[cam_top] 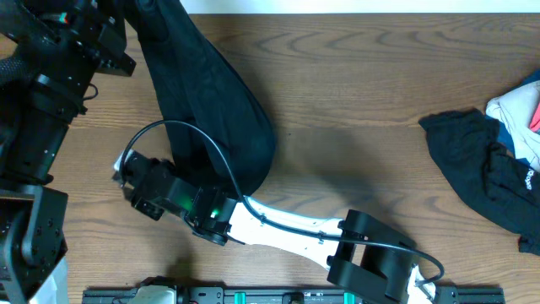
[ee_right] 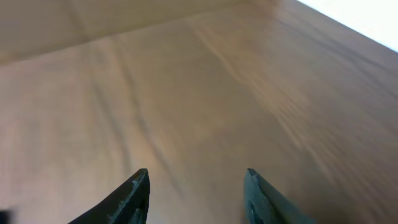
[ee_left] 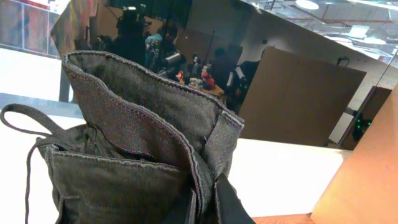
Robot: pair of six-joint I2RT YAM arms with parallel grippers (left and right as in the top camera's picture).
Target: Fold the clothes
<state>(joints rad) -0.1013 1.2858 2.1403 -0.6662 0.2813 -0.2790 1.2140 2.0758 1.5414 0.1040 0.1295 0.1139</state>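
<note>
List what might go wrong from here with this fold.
1. The left gripper pinches the black garment at one spot only, so the hanging cloth may slip or land bunched.
2. The right gripper is open over bare table, holding nothing. Its cable loops across the garment, so a reach may snag the cloth.

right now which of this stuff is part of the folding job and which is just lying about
Job:
- black garment, gripped by the left tool
- black heap at the right
- whitish garment with pink and blue, beside the heap

Not the job:
- table
- rail along the near edge
</note>
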